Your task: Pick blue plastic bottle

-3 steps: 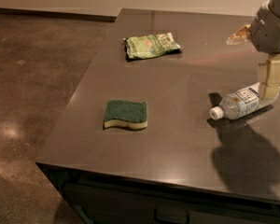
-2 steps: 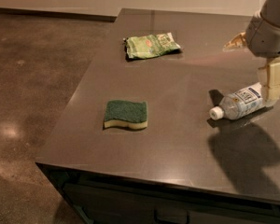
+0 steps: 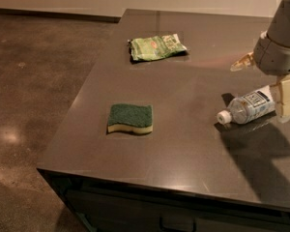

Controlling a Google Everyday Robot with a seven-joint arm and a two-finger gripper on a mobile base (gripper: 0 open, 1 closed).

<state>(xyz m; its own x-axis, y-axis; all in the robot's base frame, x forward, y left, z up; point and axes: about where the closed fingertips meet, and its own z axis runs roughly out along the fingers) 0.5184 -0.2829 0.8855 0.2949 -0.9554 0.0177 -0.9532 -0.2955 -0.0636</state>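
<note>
The blue plastic bottle (image 3: 246, 107) lies on its side on the right part of the dark table (image 3: 193, 144). It is clear and pale blue, with a white label, and its white cap points left toward the front. My gripper (image 3: 264, 81) hangs over the bottle's base end at the right edge of the view. It is open. One cream fingertip (image 3: 285, 100) points down at the bottle's base. The other fingertip (image 3: 241, 62) is behind the bottle, apart from it. I cannot tell if the near finger touches the bottle.
A green sponge (image 3: 130, 118) lies on the table left of centre. A green crinkled snack bag (image 3: 157, 47) lies farther back. The table's front edge has a drawer front with a handle (image 3: 176, 223). Brown floor (image 3: 34, 81) is to the left.
My gripper has come down toward the bottle's base end. The bottle, sponge and bag have not moved.
</note>
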